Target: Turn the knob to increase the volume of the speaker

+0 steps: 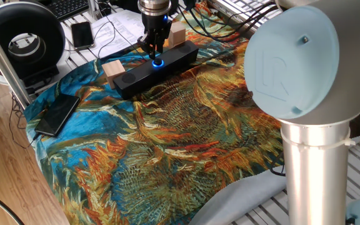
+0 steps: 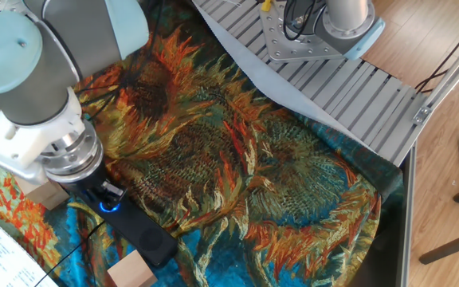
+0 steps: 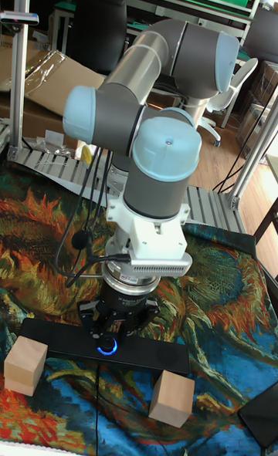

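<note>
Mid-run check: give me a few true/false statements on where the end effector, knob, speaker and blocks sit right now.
1. The end effector is right above the knob. True.
2. The knob's ring glows red. False: it glows blue.
3. A wooden block sits at each end of the speaker. True.
4. The speaker stands upright on one end. False: it lies flat on the sunflower cloth.
5. The phone rests on top of the speaker. False: it lies apart, at the cloth's edge.
</note>
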